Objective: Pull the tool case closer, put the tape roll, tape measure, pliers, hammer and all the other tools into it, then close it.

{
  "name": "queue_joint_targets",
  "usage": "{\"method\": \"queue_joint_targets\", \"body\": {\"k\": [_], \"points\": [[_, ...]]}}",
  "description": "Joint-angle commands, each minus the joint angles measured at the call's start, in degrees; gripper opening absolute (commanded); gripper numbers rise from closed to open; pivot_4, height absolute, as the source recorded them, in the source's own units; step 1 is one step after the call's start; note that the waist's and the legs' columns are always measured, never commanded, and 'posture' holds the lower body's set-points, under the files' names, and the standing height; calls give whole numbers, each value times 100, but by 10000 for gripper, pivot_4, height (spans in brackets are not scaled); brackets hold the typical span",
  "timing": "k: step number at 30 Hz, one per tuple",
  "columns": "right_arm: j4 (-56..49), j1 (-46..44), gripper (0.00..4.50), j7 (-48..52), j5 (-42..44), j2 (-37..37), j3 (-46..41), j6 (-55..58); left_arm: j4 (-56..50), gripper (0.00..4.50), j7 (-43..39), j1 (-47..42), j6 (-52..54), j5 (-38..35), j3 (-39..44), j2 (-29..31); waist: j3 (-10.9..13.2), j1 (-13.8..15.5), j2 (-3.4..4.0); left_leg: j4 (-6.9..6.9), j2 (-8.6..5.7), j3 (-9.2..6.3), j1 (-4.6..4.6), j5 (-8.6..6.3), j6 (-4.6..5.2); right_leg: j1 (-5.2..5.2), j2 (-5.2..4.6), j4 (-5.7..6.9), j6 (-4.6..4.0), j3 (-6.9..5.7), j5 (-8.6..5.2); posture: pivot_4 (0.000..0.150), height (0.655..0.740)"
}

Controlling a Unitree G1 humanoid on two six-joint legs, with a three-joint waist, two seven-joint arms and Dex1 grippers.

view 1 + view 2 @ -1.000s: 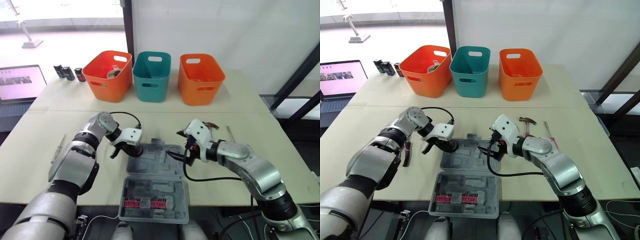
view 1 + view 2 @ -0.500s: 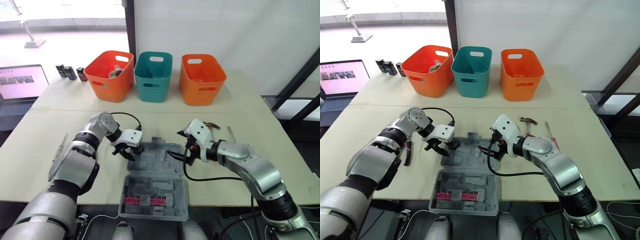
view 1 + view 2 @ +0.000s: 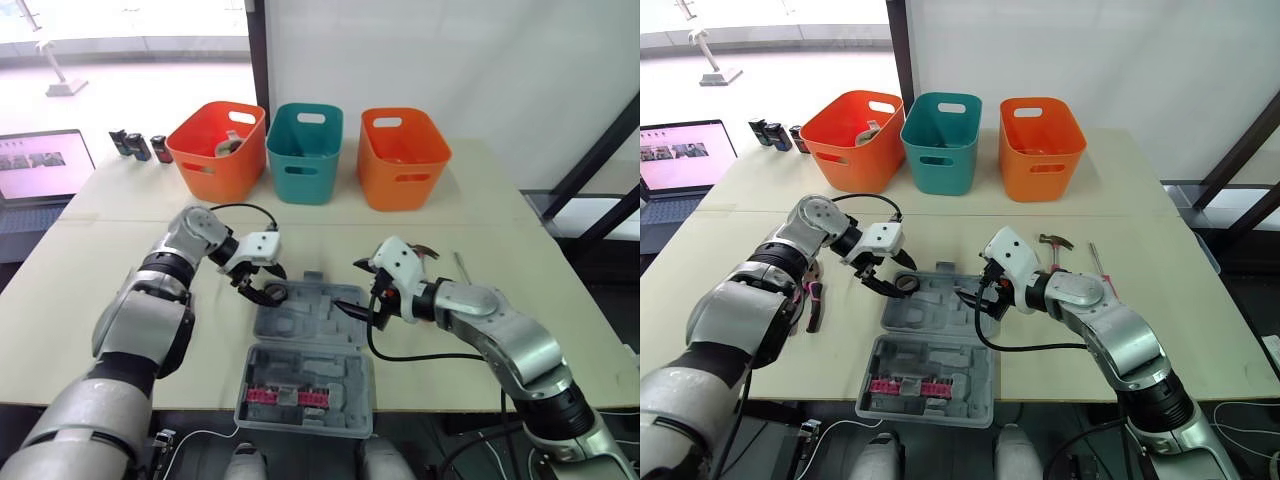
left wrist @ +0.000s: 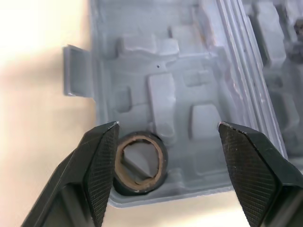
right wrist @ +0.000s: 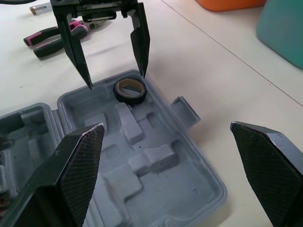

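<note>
Tape roll in tool case corner, beneath spread left fingers; pliers beyond

My left pincer spread wide above grey tool case, tape roll lying flat in a corner recess, just beside one finger, pale tabletop alongside

grey tool case lies open, black tape roll lying flat in its far half's left corner.
</note>
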Motion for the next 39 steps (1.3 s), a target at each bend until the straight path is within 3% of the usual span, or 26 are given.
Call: {"method": "queue_joint_targets", "body": {"k": [1,2,10,21,28,39], "points": [[-90,-100,45000,40,-9,28,-91,-136,-137,16198,241,48,145,-192,235,79,0,1,0,0,0,0,0,0,0,0,0,0,0,0,0,1500,7400],[-84,-103,45000,46,-9,25,-89,-141,-149,11172,333,80,144,-187,248,81,0,3,0,0,0,0,0,0,0,0,0,0,0,0,0,1500,7400],[-60,-125,45000,81,-26,14,-79,-146,-210,11172,651,344,301,-377,430,102,0,6,0,0,0,0,0,0,0,0,0,0,0,0,0,1500,7400],[-104,-55,45000,48,-57,42,-76,-127,-239,11172,1710,962,24,-383,490,20,0,12,0,0,0,0,1,1,-2,0,0,1,0,0,1,1500,7400],[-151,-17,45000,27,-16,48,-144,-100,-258,11172,2639,1301,-507,286,-85,35,-3,54,4,2,0,0,6,4,-6,8,0,1,-1,-1,1,1500,7400],[-117,-11,45000,22,-40,39,-153,-139,-264,11172,2780,1075,-478,259,-107,48,-9,125,15,2,0,0,17,13,-4,23,2,1,-7,0,4,1500,7400]]}}
